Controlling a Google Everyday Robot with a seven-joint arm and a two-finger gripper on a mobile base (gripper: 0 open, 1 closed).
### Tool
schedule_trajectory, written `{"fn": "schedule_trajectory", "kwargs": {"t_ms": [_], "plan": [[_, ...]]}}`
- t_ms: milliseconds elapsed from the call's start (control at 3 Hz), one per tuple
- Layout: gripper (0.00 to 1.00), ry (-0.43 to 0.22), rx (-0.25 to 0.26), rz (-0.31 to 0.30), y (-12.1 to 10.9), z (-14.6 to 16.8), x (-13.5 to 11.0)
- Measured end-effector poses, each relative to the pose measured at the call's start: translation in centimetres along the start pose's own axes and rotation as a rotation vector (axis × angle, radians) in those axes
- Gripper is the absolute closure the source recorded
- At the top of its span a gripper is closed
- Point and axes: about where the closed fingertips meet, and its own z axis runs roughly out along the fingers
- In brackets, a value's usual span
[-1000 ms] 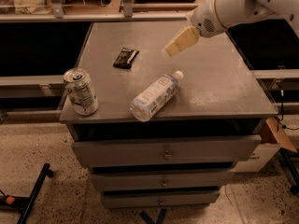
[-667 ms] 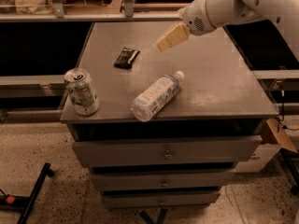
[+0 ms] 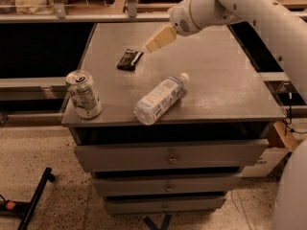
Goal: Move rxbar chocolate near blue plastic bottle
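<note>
rxbar chocolate (image 3: pixel 130 59): small flat black wrapper, pale markings, back-left on worktop (image 3: pixel 230 80), apart from blue plastic bottle (image 3: pixel 159 98). gripper (image 3: pixel 147 47) has shifted left since earlier, now just right of the bar; open or clenched: can't tell.

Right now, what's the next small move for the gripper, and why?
Probably ease the gripper down toward the rxbar. It hovers close beside the bar without touching it, and the bar lies ungrasped, apart from the bottle.

The tool (image 3: pixel 154 42) has swung left, closer to the rxbar chocolate (image 3: pixel 130 59).
</note>
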Motion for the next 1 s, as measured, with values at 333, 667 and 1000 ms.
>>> {"fn": "schedule_trajectory", "kwargs": {"t_ms": [333,667,1000], "plan": [[0.00,-0.002,-0.002,-0.015,-0.8,2.6,0.5],[0.00,-0.014,-0.023,-0.033,-1.1,5.0,0.7],[0.00,-0.017,-0.052,-0.039,-1.1,7.0,1.6]]}}
